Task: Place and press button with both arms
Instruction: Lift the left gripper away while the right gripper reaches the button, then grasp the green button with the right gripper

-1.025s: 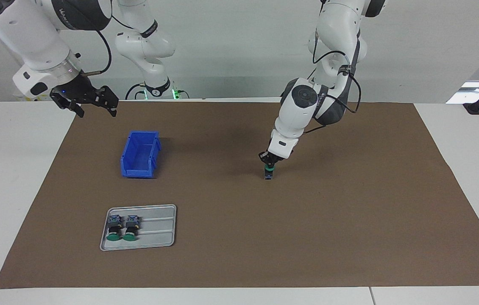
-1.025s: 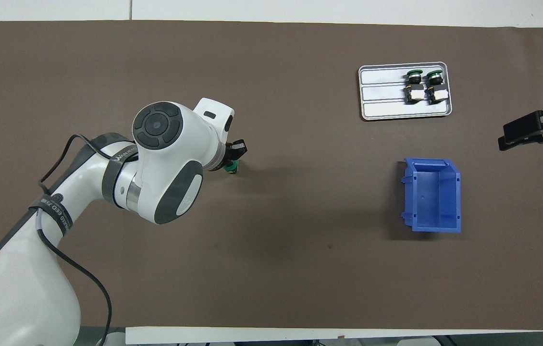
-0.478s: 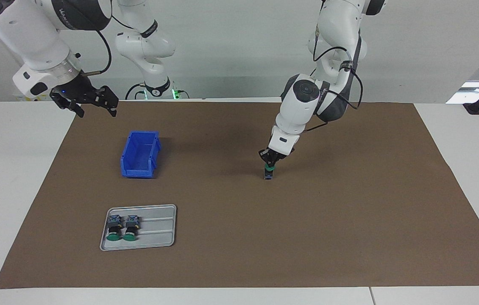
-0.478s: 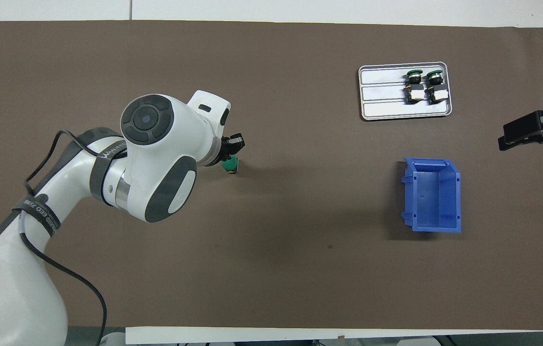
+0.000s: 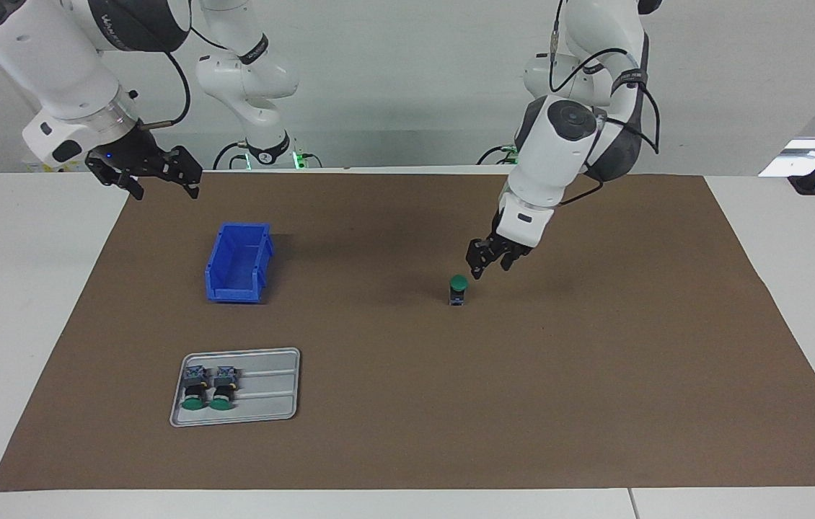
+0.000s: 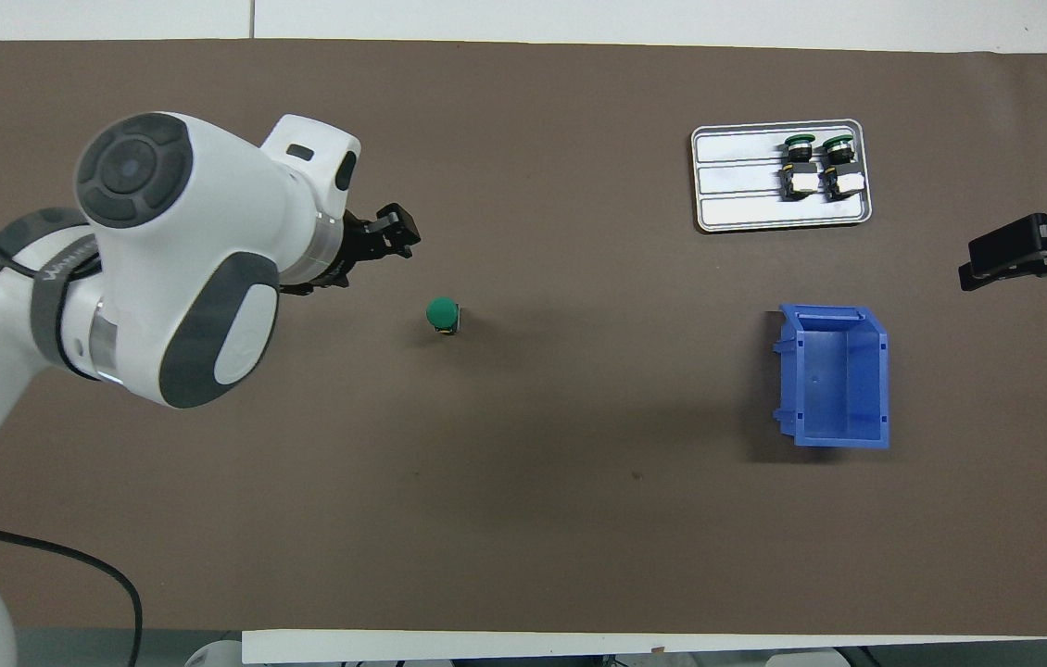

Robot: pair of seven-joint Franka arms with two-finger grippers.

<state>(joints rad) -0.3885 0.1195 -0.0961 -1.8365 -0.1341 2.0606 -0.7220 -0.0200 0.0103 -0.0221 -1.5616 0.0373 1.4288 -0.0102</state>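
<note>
Jaws of left gripper open, empty, in the air at about 1 o'clock of the button in the facing view. Button upright on mat, mid-table, untouched. Placing looks done; left gripper is lifting away from the button. Right gripper waits open by bin.

A round green-capped push button with a black collar and blue-grey body stands on a plain brown mat over a white bench, with a bright blue plastic bin, a silver-grey metal tray and white, dark-banded arms with black end effectors.
</note>
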